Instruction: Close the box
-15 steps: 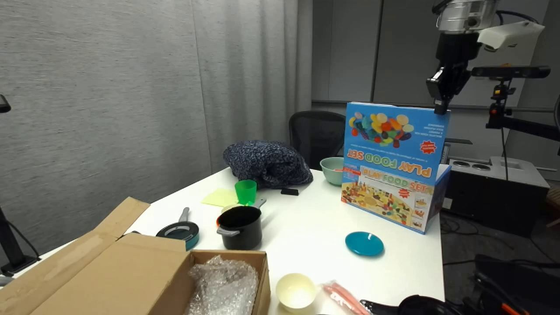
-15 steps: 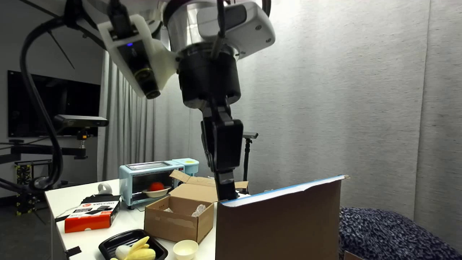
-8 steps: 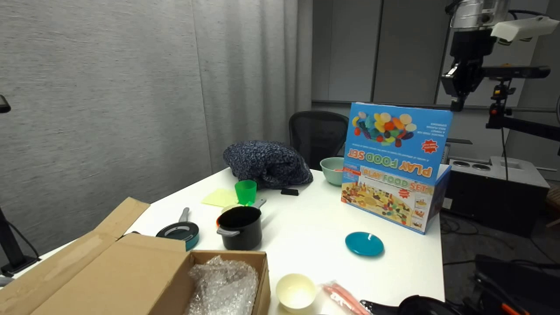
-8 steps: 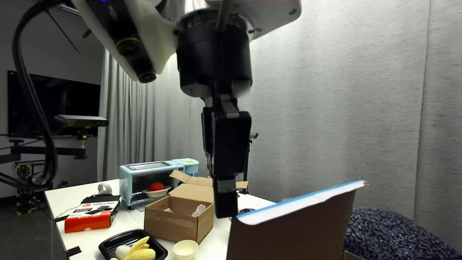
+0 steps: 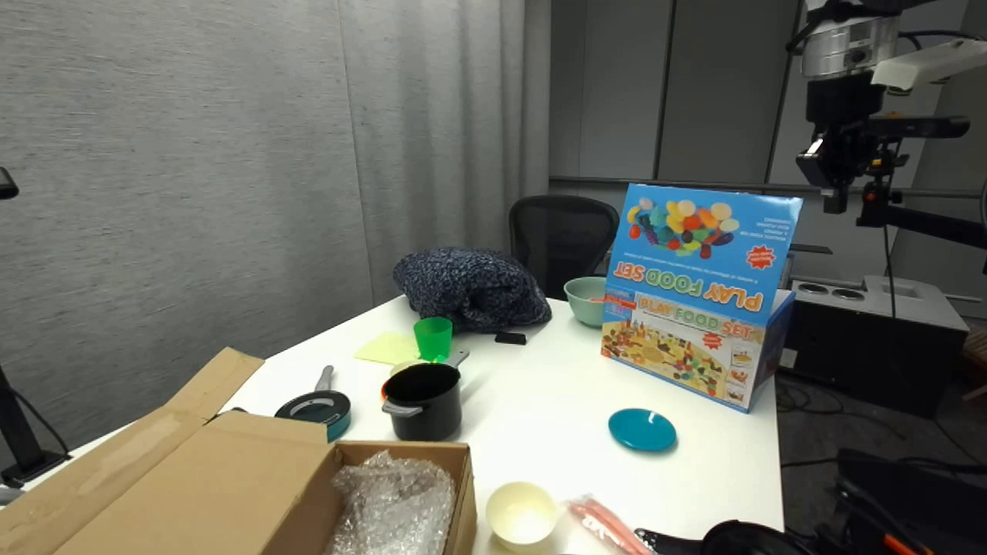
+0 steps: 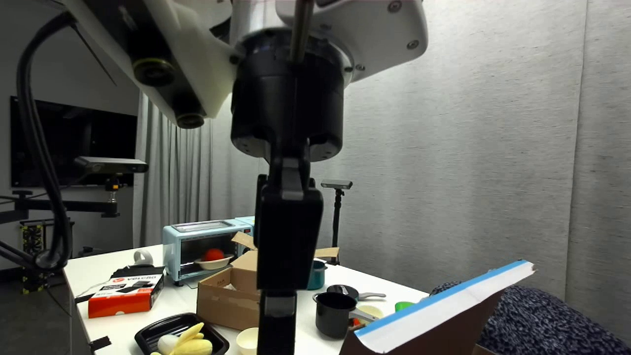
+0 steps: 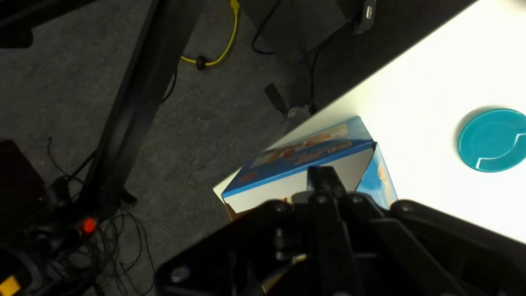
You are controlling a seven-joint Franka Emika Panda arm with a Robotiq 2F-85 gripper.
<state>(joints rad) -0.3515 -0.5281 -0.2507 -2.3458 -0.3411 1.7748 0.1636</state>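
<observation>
The light blue printed toy box (image 5: 667,335) stands at the table's edge. Its lid (image 5: 702,247) stands up, tilted back from upright. In an exterior view the lid's white edge flap (image 6: 443,305) and brown inside show. My gripper (image 5: 835,202) is beside the lid's upper right corner in the other exterior view, apart from it. My gripper (image 6: 277,325) also appears left of the lid with a gap. In the wrist view my gripper's (image 7: 326,179) fingers are together, nothing between them, overlapping the box's white inner surface (image 7: 263,193). Much of the box is hidden behind the fingers there.
A teal plate (image 5: 642,429) lies before the box. A brown carton (image 5: 385,462) with bubble wrap, a cream bowl (image 5: 522,514), a black pot (image 5: 424,405) and a dark cloth (image 5: 470,289) share the table. A camera arm (image 5: 898,127) stands behind the gripper.
My gripper has moved off the lid's corner, rightward in one exterior view and nearer the camera in another. The lid has tilted further back, its top edge lower and more of its white flap showing.
</observation>
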